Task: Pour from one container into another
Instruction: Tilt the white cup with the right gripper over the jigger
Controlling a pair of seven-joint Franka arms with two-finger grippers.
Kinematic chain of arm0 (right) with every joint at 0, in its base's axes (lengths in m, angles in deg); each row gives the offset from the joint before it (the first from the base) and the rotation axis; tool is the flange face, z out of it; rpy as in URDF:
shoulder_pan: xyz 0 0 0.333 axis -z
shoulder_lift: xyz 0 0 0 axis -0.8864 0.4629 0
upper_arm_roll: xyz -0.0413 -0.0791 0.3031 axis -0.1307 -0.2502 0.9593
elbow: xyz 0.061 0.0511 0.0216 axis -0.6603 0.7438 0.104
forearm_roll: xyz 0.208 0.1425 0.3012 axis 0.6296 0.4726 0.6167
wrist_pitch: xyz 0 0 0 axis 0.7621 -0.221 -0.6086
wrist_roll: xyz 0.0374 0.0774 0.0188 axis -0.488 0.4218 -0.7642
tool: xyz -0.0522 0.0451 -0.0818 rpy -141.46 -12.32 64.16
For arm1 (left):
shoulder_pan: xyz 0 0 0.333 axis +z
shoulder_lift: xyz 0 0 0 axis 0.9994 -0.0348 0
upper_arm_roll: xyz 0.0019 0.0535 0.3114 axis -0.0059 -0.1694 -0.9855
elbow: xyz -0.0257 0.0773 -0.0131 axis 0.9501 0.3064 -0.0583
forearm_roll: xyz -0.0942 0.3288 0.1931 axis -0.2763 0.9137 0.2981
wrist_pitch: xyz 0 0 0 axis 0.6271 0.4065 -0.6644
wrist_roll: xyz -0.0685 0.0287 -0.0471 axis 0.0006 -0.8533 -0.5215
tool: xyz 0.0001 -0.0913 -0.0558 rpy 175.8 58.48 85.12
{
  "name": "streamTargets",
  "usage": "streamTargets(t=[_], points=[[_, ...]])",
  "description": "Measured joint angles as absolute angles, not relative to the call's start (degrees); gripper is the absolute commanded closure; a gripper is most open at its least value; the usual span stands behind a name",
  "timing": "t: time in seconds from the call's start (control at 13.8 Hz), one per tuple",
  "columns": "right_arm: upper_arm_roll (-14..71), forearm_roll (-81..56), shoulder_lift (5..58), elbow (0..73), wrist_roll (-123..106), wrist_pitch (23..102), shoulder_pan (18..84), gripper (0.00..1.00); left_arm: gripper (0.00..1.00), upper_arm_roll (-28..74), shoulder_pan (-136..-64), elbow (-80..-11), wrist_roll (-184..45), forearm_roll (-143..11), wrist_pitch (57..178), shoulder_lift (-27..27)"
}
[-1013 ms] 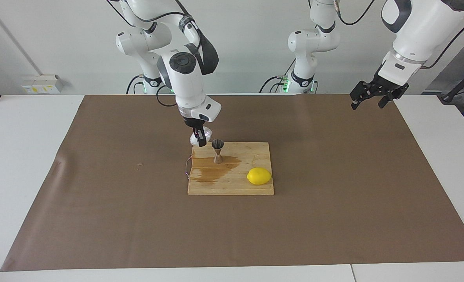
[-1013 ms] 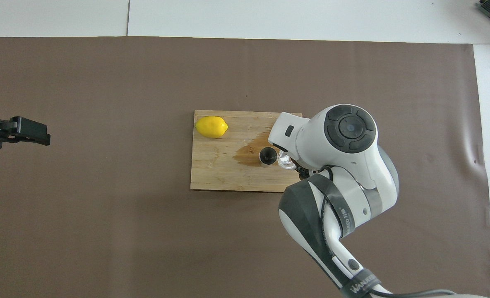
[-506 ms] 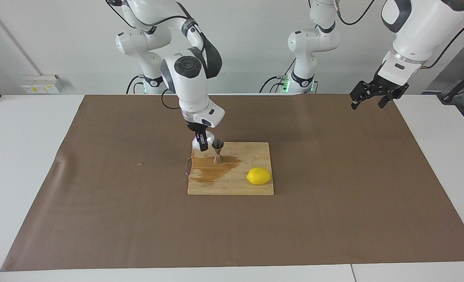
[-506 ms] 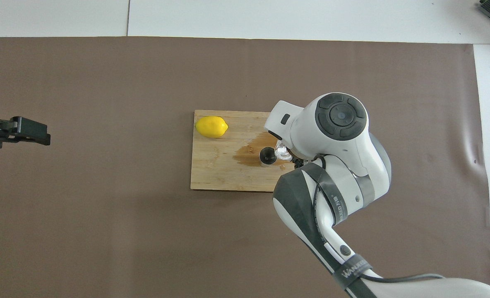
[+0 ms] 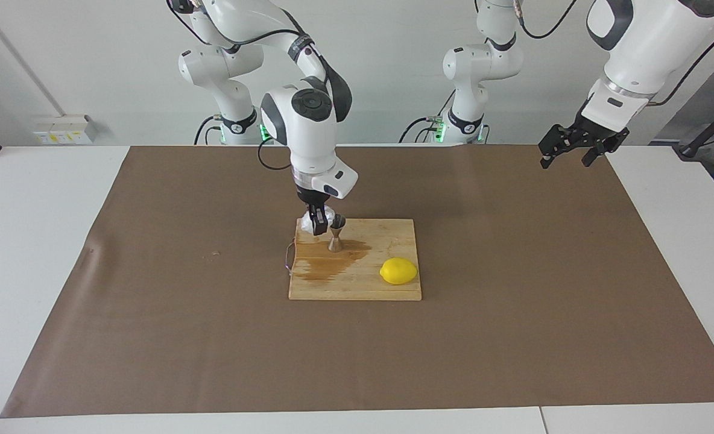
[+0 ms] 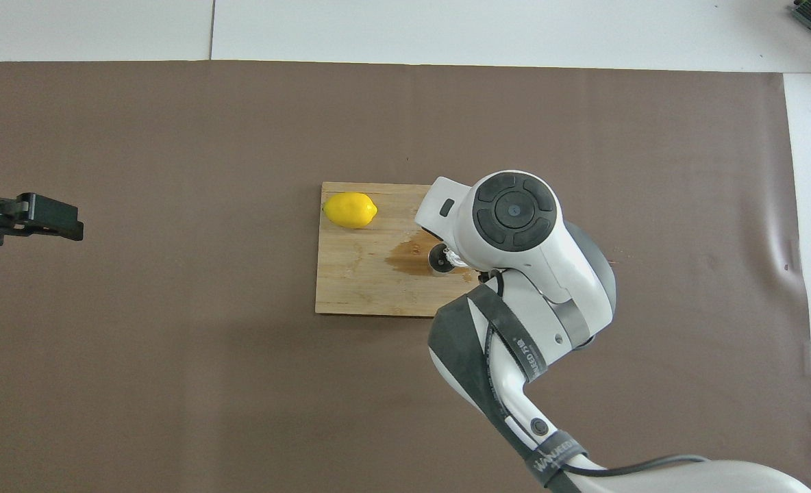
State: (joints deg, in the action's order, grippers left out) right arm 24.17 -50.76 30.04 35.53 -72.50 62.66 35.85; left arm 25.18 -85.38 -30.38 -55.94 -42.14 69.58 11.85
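Overhead view hides most of the action from us: the right arm's bulk covers its own gripper, and we see only a sliver of the clear cup (image 6: 455,258) beside the jigger (image 6: 438,258) on the cutting board (image 6: 357,287), which lies on the brown mat (image 6: 172,342). From the facing camera we find the right gripper (image 5: 317,224) clamped on the cup (image 5: 325,213), held just above the board (image 5: 393,289) right beside the upright jigger's (image 5: 336,234) rim. A brown spill (image 5: 327,262) spreads from the jigger's foot; the lemon (image 5: 398,271) sits toward the left arm's end. The left gripper (image 5: 565,154) waits high over the mat's edge, fingers apart.
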Motion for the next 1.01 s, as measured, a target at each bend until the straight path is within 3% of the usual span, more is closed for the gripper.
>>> streamTargets(t=[1.01], points=[[24.2, -61.74, 30.53, 35.31, -71.14, 64.53, 32.84, 1.0, 0.0, 25.18, -85.38, -30.38, -55.94, -42.14, 69.58, 11.85]])
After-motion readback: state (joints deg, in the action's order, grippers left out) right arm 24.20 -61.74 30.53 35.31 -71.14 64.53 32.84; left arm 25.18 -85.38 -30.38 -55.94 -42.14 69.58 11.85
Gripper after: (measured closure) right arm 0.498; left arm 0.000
